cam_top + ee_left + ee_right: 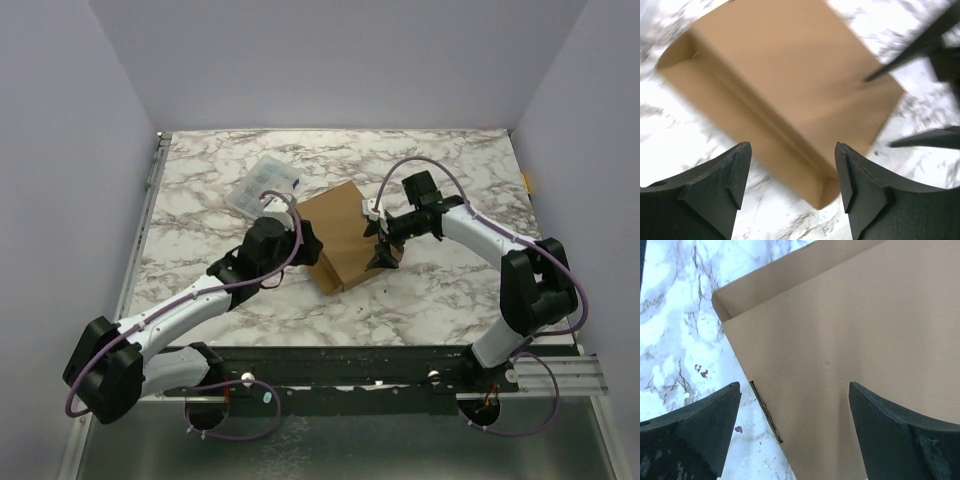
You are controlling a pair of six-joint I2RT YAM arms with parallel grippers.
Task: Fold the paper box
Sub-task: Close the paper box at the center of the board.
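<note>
The paper box [340,235] lies with its lid down but its left side still open in the middle of the marble table, a plain brown cardboard block set at a slant. My left gripper [308,243] is at its left side. In the left wrist view the left gripper [792,167] is open, and the near corner of the box [790,85] sits just beyond the gap, touching neither finger. My right gripper [385,256] is at the box's right edge. The right wrist view has the right gripper [795,390] open above the flat lid [855,330] and its left edge, gripping nothing.
A small clear plastic compartment case [262,187] lies just behind and left of the box, close to the left wrist. Grey walls enclose the table on three sides. The right gripper's fingers [920,50] show at the far side of the box in the left wrist view.
</note>
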